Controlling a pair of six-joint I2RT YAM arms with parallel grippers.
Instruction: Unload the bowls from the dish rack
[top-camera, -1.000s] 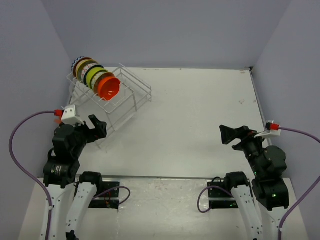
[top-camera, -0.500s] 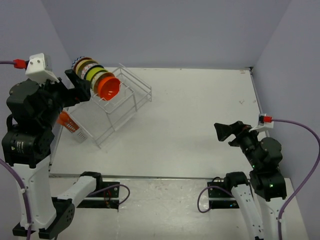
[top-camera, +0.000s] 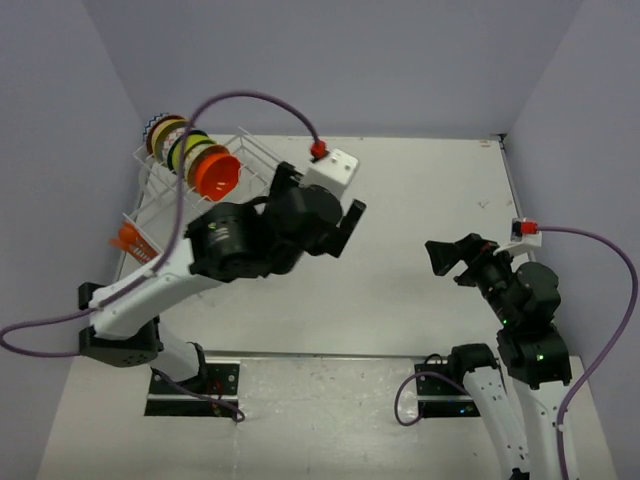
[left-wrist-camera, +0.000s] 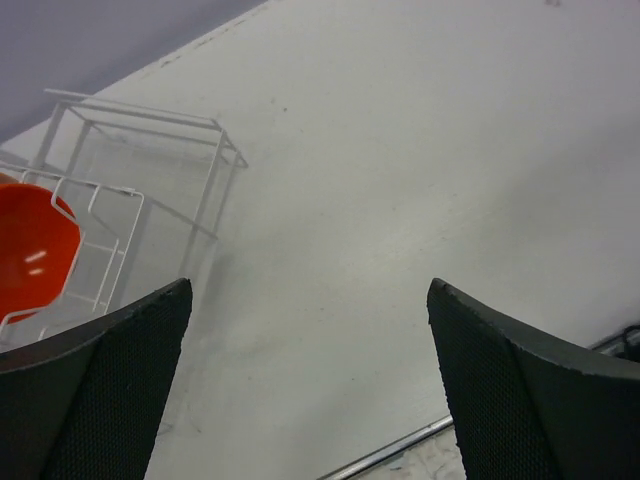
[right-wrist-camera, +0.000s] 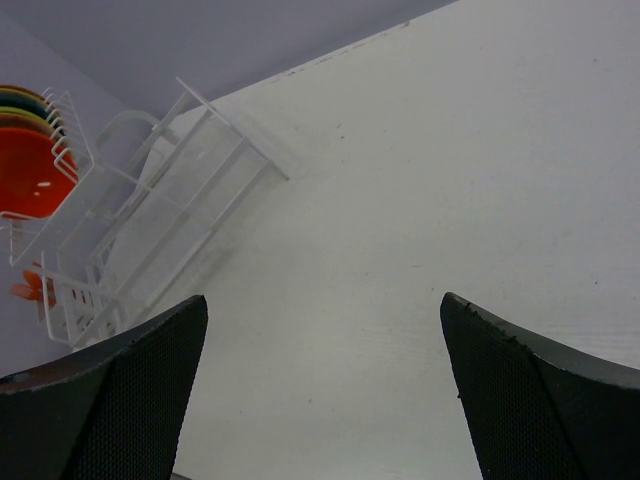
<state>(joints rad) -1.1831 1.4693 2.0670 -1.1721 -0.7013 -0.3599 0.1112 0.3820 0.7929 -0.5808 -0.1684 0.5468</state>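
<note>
White table: orange-red bowl in dish rack lies left of left gripper, the nearer one; right gripper well apart. Both spread, empty.

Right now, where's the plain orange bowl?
Top view: the orange bowl stands in the dish rack, far left, ending the row beside the lime-green bowl.

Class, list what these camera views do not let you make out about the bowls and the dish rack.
Top view: white wire dish rack, near end hidden behind the left arm.
Top view: round bowls behind the orange-red bowl show only rims; patterns too small.
Left wrist view: orange-red bowl cut by the left edge.
Top view: small orange object near the rack, too small to identify.
</note>
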